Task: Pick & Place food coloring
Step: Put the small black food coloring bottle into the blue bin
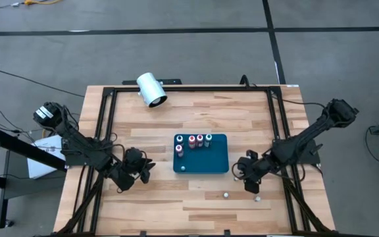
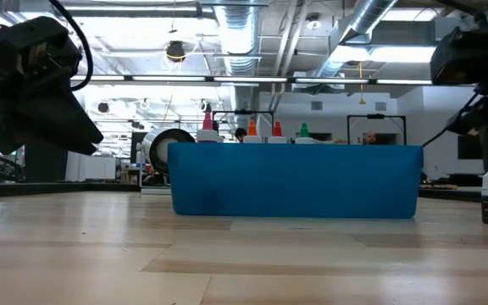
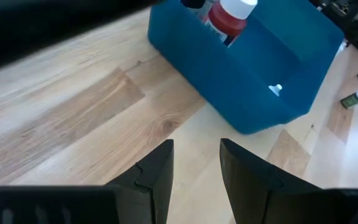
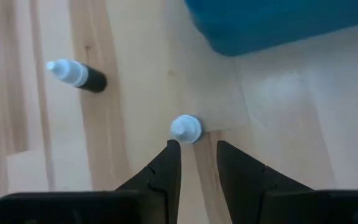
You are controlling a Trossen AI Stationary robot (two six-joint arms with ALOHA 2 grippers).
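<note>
The food coloring is tiny bottles. Several stand in the teal tray [image 1: 206, 161], red ones with white caps [image 3: 229, 15] among them, and their tips show over its wall [image 2: 295, 180]. Two more are on the bare wood near the tray's right corner. One stands upright [image 4: 185, 129] [image 1: 226, 195]. The other, dark with a white cap, stands upright too. My right gripper [image 4: 197, 149] [image 1: 245, 178] hovers open just short of the first bottle. My left gripper [image 3: 196, 155] [image 1: 146, 171] is open left of the tray.
A big white cylinder [image 1: 151, 90] lies at the table's far edge, left of centre. Black frame rails [image 1: 104, 131] run along the table's left and right sides. Bare wood [image 1: 176, 204] stretches between the tray and the near edge.
</note>
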